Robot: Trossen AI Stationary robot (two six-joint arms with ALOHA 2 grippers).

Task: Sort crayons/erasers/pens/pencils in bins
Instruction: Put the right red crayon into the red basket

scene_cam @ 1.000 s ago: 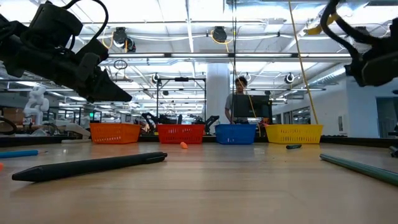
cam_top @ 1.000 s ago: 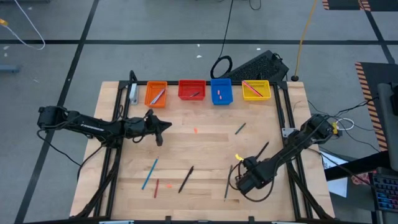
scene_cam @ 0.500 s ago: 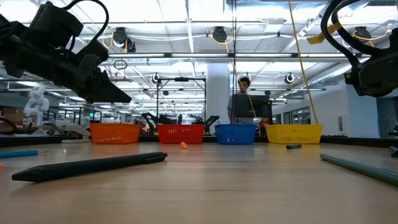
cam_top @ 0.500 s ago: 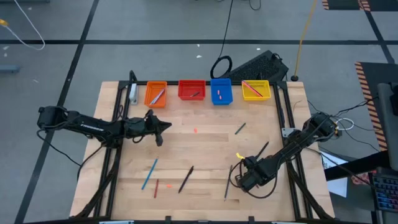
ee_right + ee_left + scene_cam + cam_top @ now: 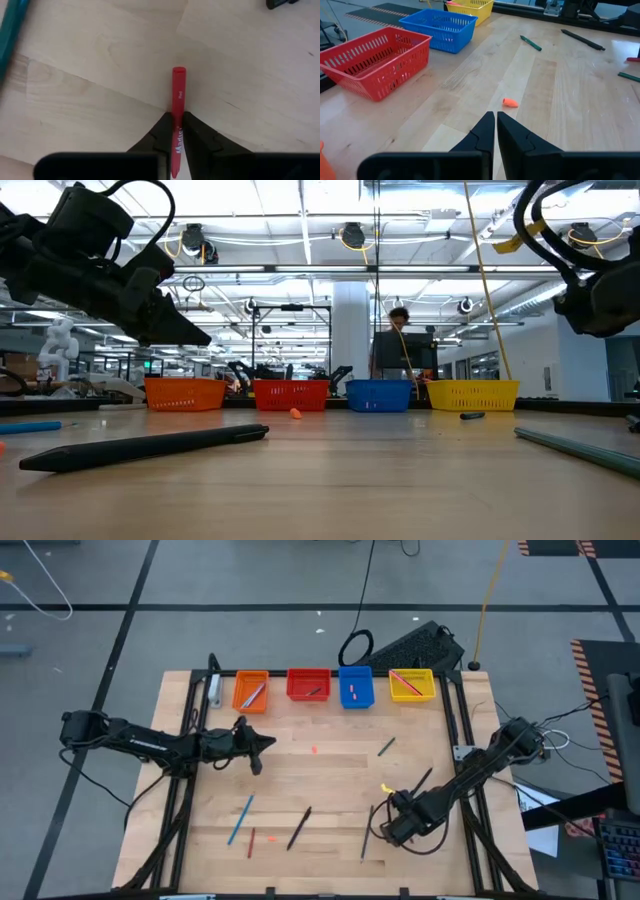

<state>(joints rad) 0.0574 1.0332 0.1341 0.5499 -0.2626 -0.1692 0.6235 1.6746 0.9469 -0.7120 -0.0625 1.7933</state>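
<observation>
A red crayon (image 5: 178, 107) stands between the two fingers of the right gripper (image 5: 176, 131), which is closed on it; the crayon's free end points out over the bare wood. In the high view this gripper (image 5: 392, 830) is at the lower right of the table (image 5: 330, 775), near a dark green pencil (image 5: 364, 838).

Other sticks lie loose in the lower part of the frame: a light blue pen (image 5: 240, 818), a short red crayon (image 5: 251, 841) just beside it, and a dark pen (image 5: 299, 827). A small eraser (image 5: 313, 750) lies near the centre, and a green pencil (image 5: 386, 746) is to the right of it.

The four bins stand in a row at the top edge: orange bin (image 5: 251, 691), red bin (image 5: 308, 685), blue bin (image 5: 355, 687), yellow bin (image 5: 411, 685), each with something inside.

The left gripper (image 5: 268, 743) hovers at the left centre, its fingers pressed together and holding nothing; in its wrist view the eraser (image 5: 510, 103) lies just ahead of the fingertips.
</observation>
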